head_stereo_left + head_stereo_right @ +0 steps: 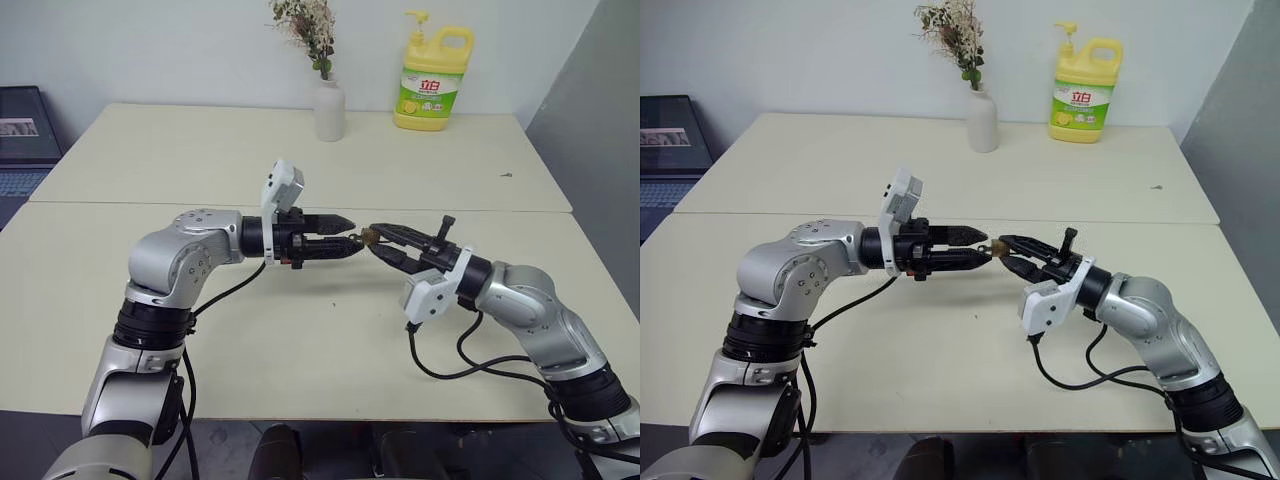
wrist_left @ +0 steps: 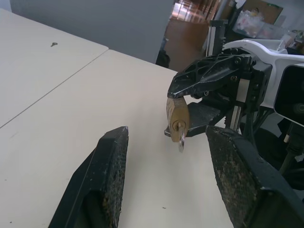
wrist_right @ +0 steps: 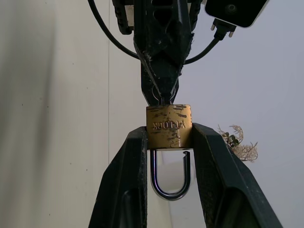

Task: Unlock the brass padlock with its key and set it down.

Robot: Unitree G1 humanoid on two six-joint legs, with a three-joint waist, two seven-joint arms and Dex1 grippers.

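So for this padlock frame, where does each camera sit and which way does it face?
Head cameras: on the head, looking forward and down over the table; both arms show, left gripper meeting right gripper.
Left wrist: looks along its own open fingers at the brass padlock, the key in it.
Right wrist: looks along its own fingers, shut on the brass padlock, towards the left gripper.
Shared: both wrist views show the brass padlock.
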